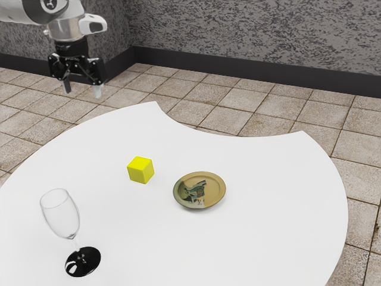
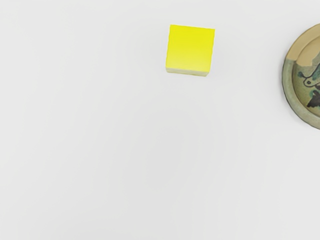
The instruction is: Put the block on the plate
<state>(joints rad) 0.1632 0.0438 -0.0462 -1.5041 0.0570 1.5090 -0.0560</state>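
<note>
In the exterior view my gripper (image 1: 83, 91) hangs at the upper left, its two fingers apart with nothing between them, above the table's far edge and well away from the block. The yellow block (image 1: 141, 170) rests on the white table left of the plate in the exterior view. The round tan and green plate (image 1: 215, 186) has a bird picture on it and carries nothing. From the wrist camera, the yellow block (image 2: 190, 49) is seen from above, a short gap apart from the plate (image 2: 296, 95), which is partly cut off.
A clear wine glass (image 1: 61, 215) with a black base stands on the white round table (image 1: 262, 238), toward the exterior view's lower left. The table has a curved notch in its far edge. A grey wall stands behind.
</note>
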